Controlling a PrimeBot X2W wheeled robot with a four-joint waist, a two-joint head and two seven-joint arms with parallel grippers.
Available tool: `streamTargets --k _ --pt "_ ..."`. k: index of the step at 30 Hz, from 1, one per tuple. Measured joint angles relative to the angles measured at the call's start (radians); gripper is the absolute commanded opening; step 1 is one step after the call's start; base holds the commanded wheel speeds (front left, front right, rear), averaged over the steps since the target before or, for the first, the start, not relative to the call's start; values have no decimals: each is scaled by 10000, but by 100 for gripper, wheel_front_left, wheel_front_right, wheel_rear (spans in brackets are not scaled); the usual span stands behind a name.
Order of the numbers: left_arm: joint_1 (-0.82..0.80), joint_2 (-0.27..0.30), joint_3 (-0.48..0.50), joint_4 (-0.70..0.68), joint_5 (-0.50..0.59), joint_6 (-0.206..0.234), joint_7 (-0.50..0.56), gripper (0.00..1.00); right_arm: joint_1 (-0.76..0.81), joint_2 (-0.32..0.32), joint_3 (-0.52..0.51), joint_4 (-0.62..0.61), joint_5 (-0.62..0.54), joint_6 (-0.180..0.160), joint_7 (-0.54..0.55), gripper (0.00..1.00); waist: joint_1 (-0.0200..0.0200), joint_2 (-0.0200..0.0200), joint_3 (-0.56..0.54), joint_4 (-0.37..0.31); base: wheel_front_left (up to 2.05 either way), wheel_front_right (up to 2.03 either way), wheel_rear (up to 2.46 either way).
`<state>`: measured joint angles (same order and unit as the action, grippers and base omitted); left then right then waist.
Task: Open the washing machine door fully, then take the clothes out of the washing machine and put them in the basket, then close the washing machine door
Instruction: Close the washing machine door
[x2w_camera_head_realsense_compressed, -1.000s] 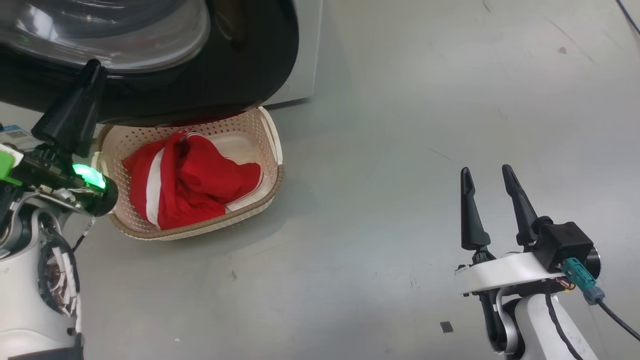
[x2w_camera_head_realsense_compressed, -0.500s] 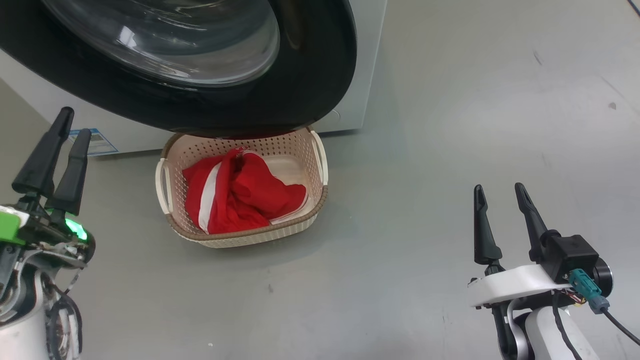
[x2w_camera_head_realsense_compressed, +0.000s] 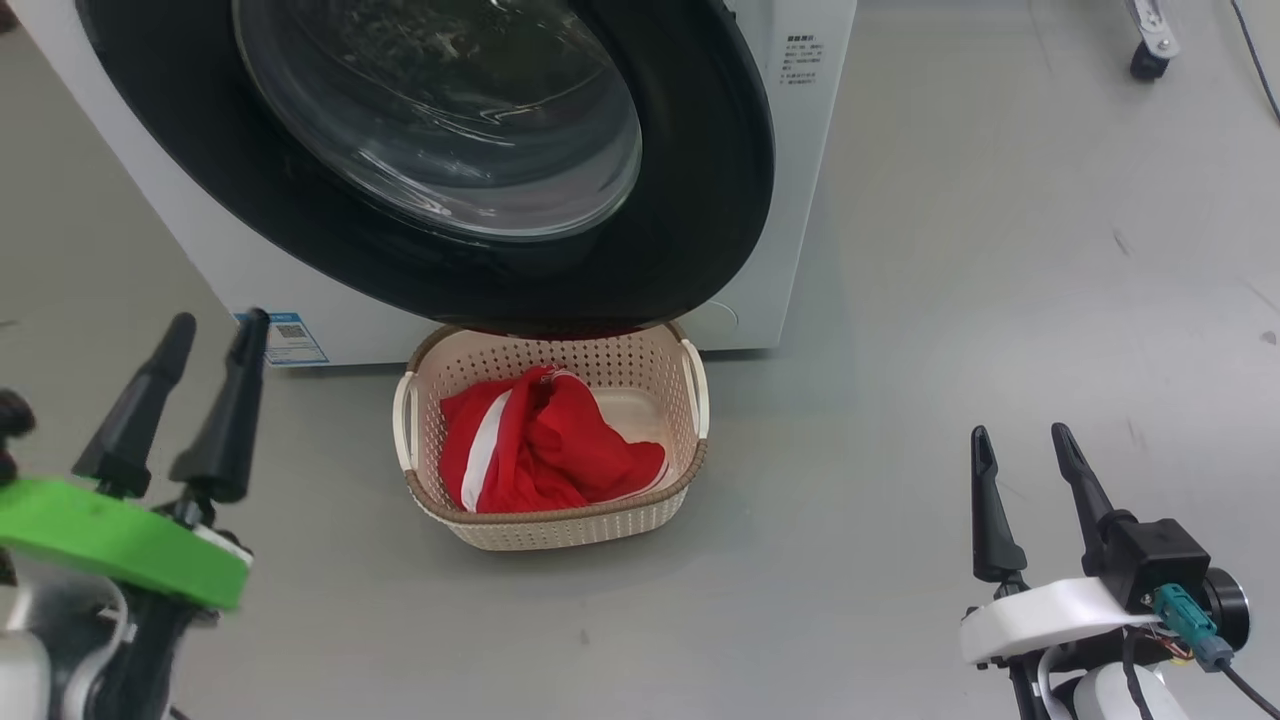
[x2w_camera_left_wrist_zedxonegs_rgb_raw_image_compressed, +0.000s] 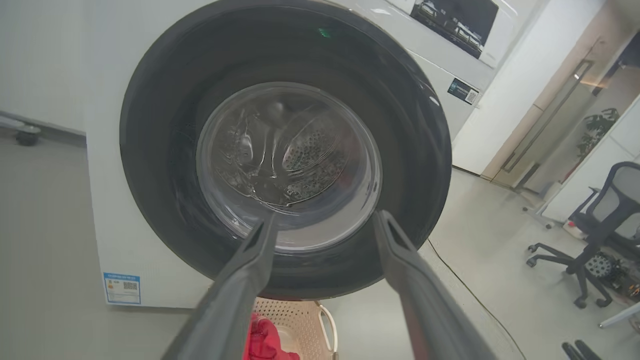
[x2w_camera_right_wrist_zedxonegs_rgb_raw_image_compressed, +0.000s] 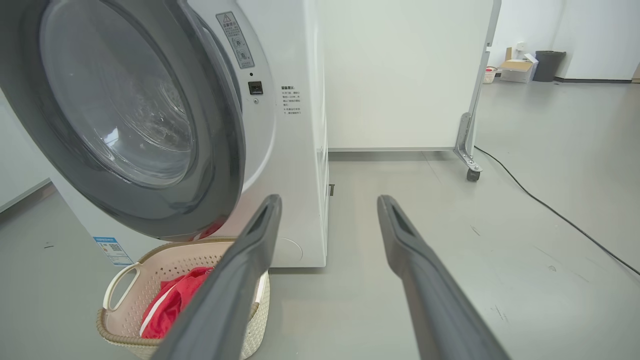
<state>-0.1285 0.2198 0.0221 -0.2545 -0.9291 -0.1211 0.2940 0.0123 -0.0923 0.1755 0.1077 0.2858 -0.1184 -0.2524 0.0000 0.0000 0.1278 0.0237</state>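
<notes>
1. In front of the washing machine (x2w_camera_head_realsense_compressed: 820, 200), the head camera had pulled back and up within the last second. The shift of the whole picture was therefore the camera's move, not the things'.
2. The left gripper (x2w_camera_head_realsense_compressed: 220, 325) had changed most. A second earlier its fingers were partly apart near the black rim of the washing machine door (x2w_camera_head_realsense_compressed: 700, 200). Now it hung at the lower left, well apart from the door, with its jaws spread wide and empty.
3. The right gripper (x2w_camera_head_realsense_compressed: 1018, 432) stood at the lower right over the bare floor (x2w_camera_head_realsense_compressed: 900, 400), jaws wide and empty as before.
4. The door lay only partly swung across the opening, and the left wrist view showed the drum (x2w_camera_left_wrist_zedxonegs_rgb_raw_image_compressed: 310, 160) through its glass. It had not latched. In the right wrist view a small dark latch socket (x2w_camera_right_wrist_zedxonegs_rgb_raw_image_compressed: 255, 87) still showed on the white front beside the rim, so the door still stood clearly ajar.
5. The clothes (x2w_camera_head_realsense_compressed: 540, 455), red with a white stripe, lay bunched in the basket (x2w_camera_head_realsense_compressed: 560, 530). The basket sat on the floor just before the machine, its far rim under the door's lower edge.
6. By my reading the arm was backing away. The unloading was done, but the door had yet to be pushed shut.
</notes>
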Motion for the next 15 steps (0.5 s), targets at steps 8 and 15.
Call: streamTargets --k 8,15 --pt "1480 788 -1166 109 3162 -44 -2000 100 407 -144 61 -35 -322 0 0 100 0 0 -596 310 0 0 0" --pt "2658 391 -1028 1223 4491 209 -3195 100 886 -230 54 -13 -393 0 0 100 0 0 -963 439 0 0 0"
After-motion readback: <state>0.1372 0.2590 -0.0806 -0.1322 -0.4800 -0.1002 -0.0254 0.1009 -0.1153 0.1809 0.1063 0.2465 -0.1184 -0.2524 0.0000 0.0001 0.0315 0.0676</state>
